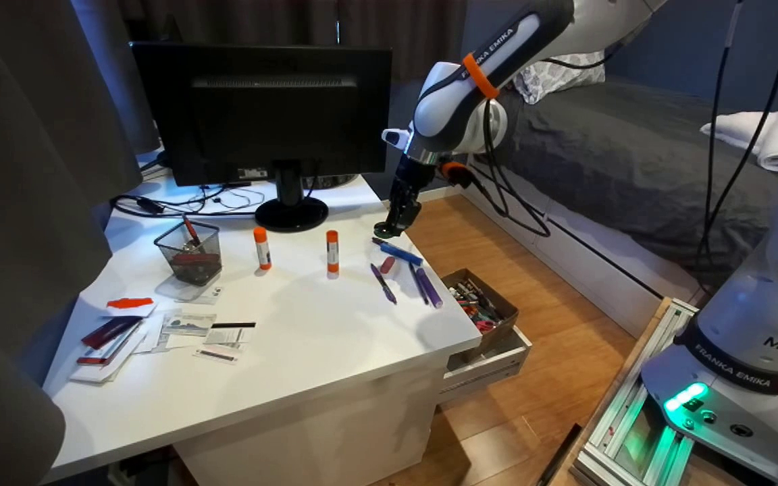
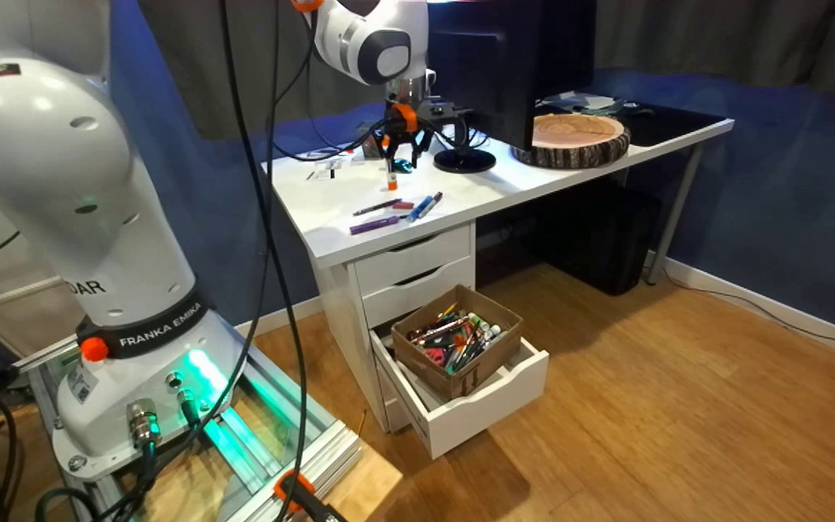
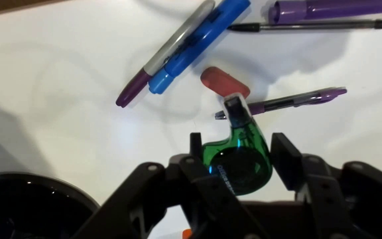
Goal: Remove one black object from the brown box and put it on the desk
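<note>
Below the edge of the table (image 2: 316, 203), the box (image 2: 488, 365) sits in the pulled-out drawer (image 2: 490, 409). Pens (image 2: 374, 225) lie inside that edge, near the corner. Beyond them, the hand (image 3: 236, 146) grips a green-and-black tape (image 3: 240, 171), presumably the task's object, clearly above the table. Placing looks like the current step: next, lower it clear of pens and edge, then release.

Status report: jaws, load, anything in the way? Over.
Jaws shut on rounded green-and-black plastic dispenser. Held above white rectangular desk, not set down. Slim purple plastic pen, oblong red eraser nearby; may obstruct placement.
</note>
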`<state>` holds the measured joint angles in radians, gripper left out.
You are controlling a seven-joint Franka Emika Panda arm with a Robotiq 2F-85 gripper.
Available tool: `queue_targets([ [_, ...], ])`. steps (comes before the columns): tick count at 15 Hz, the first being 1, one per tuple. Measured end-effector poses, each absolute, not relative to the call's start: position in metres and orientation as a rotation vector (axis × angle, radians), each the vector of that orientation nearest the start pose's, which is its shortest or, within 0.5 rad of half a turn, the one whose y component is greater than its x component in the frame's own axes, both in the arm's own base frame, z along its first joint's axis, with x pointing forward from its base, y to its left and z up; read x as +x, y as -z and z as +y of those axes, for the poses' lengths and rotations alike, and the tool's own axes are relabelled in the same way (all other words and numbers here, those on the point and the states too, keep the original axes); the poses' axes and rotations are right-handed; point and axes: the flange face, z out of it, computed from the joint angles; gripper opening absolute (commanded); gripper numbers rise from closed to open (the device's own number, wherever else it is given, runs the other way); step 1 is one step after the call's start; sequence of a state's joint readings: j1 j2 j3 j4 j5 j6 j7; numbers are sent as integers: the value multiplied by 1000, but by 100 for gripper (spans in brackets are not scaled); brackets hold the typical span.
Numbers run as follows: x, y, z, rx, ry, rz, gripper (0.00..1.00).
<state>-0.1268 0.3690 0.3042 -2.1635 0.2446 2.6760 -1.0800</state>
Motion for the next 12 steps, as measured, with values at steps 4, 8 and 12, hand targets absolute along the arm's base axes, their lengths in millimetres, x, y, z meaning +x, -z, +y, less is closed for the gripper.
queue_targets([
  [4, 596, -216, 101, -2585, 370, -1446, 29],
  [8, 613, -196, 99, -2585, 392, -1438, 29],
  [12, 622, -182, 104, -2571, 394, -1466, 29],
])
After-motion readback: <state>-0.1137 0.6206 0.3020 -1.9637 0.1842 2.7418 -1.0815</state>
